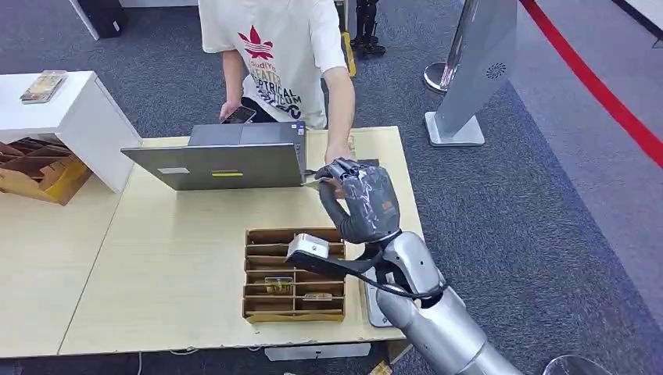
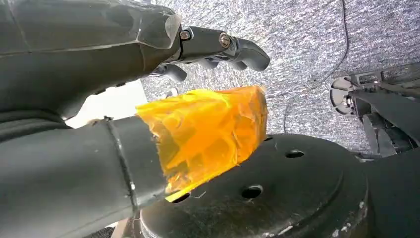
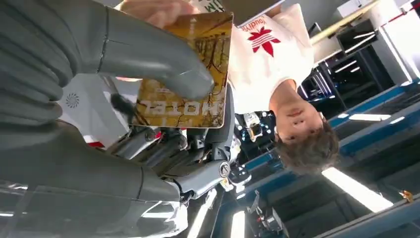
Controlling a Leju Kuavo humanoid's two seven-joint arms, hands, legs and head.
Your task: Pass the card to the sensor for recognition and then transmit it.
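The right hand pinches the card between thumb and fingers, extended over the tabletop to the person's hand, so releasing before that hand grips could drop the card.

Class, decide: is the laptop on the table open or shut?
Open: in the head view the laptop has its lid raised off its base, its grey back facing the camera.

Yellow-brown "HOTEL" card — pinched between thumb and fingers, beside laptop.
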